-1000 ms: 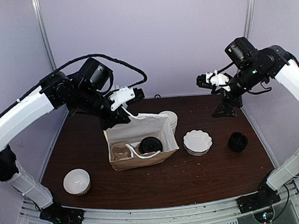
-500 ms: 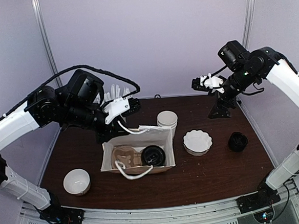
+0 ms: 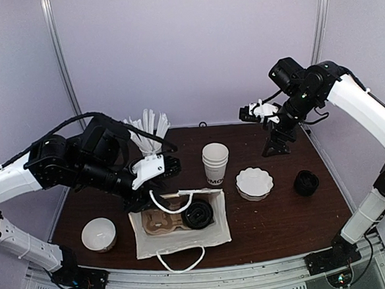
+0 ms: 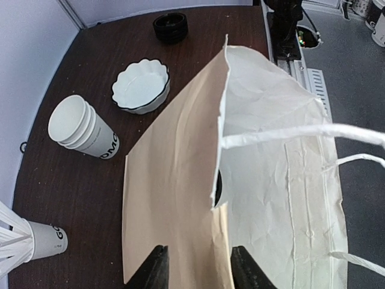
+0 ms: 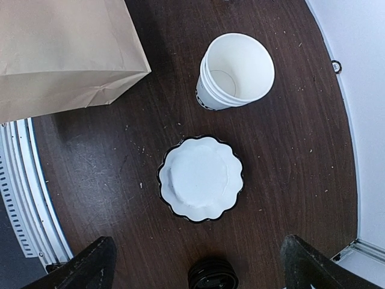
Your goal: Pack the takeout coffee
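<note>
Left gripper: opening to release the paper bag rim.
Right gripper: fingers wide apart, up high, holding nothing.
Since earlier: bag dragged nearer the front edge.
Takeout coffee: inside the bag beside a cardboard carrier, only its lid showing.
Counts: one cup stack, one lid stack, one scalloped bowl, one plain bowl.

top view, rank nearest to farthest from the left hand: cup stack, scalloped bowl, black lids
From the left hand:
1. cup stack, just to its right
2. scalloped bowl, further right
3. black lids, far right
</note>
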You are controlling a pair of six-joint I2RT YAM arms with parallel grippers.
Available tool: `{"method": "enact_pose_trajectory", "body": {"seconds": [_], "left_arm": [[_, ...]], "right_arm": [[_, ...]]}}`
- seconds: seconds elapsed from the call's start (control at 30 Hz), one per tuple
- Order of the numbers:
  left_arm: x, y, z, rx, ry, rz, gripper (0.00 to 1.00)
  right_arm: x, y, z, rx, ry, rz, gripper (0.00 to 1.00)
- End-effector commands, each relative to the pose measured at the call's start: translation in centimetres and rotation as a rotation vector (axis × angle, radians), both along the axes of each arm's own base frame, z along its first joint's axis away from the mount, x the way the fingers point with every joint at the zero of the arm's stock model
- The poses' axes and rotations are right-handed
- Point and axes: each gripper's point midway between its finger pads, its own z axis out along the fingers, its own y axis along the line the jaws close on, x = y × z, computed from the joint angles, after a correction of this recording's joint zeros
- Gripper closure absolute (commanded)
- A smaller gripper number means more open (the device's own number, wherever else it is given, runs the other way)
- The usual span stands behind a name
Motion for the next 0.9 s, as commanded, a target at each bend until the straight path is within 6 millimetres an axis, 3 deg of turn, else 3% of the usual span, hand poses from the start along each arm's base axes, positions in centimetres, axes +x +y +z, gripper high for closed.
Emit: {"method": "enact_pose_trajectory", "body": {"seconds": [0.0, 0.23, 0.37, 0.63, 0.87], "left_arm": [[-1.6, -1.0, 2.1, -0.128, -0.030, -0.031, 0.60], [-2.8, -1.2, 0.7, -0.120, 0.006, -0.060, 0.57], [-2.4, -1.2, 0.7, -0.122, -0.013, -0.043, 0.57], [2.1, -0.8, 2.6, -0.050, -0.202, 0.087, 0.48], [6.2, -0.6, 2.0, -0.014, -0.188, 0.174, 0.43]], "right_arm": [[-0.3, 0.1, 0.5, 0.019, 0.021, -0.006, 0.01], [-0.3, -0.3, -0.1, 0.000, 0.025, -0.012, 0.01], [-0.3, -0.4, -0.2, -0.004, 0.021, -0.014, 0.00], [-0.5, -0.5, -0.3, -0.004, 0.019, -0.015, 0.01], [-1.0, -1.0, -0.4, -0.004, 0.017, -0.020, 0.01]]}}
